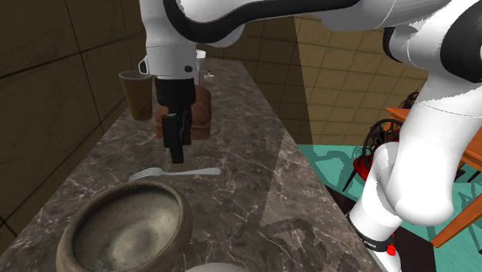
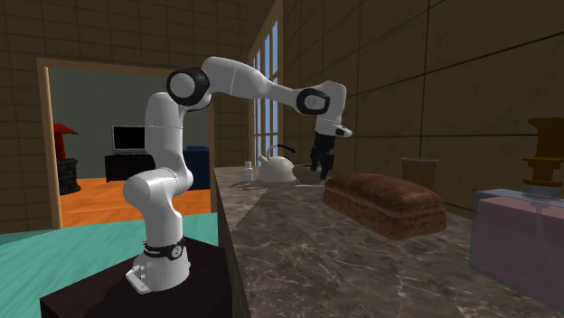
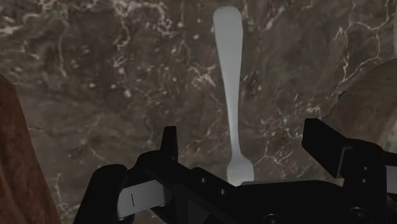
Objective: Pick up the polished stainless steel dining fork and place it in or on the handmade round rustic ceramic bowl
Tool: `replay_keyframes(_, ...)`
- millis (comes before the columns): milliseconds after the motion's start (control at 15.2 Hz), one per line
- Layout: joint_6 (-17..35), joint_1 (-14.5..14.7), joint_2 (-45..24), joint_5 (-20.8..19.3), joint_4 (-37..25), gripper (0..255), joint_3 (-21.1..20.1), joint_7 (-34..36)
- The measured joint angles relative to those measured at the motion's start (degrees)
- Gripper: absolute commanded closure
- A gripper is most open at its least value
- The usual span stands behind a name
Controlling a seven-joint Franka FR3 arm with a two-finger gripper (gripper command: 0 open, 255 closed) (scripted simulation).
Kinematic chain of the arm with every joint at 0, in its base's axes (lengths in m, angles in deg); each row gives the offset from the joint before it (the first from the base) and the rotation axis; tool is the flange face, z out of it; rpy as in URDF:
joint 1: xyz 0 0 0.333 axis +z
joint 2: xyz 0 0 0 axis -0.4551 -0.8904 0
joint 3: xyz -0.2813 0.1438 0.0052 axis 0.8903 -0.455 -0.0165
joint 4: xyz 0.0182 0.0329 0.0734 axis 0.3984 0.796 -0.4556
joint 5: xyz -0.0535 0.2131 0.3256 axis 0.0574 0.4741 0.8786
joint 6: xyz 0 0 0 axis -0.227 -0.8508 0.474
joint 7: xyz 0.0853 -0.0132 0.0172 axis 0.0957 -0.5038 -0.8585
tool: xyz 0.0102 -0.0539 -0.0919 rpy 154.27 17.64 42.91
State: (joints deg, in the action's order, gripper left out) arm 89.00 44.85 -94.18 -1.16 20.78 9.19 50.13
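Gripper (image 1: 177, 153) hangs open right over the fork (image 3: 226, 76), which lies flat midway between the counter's (image 1: 255, 154) long edges beside the bowl (image 1: 179, 220), nothing grasped, lift and drop all to come.

One fork (image 1: 174, 173), one bowl (image 1: 174, 203), one loaf of bread (image 2: 384, 203) and one brown cup (image 1: 137, 94) are sitting on a single marble counter (image 1: 247, 154); one kettle (image 2: 278, 169) and one small bottle (image 2: 247, 172) are standing there too, while one white robot arm (image 2: 163, 135) is carrying one black gripper (image 1: 176, 154) with two fingers (image 3: 168, 143), and one pale box (image 2: 515, 244) is resting alongside
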Motion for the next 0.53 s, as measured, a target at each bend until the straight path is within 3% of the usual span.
replay_keyframes(528,5.45,0.81,-1.22,0.06,4.2,0,-0.67,-0.3)
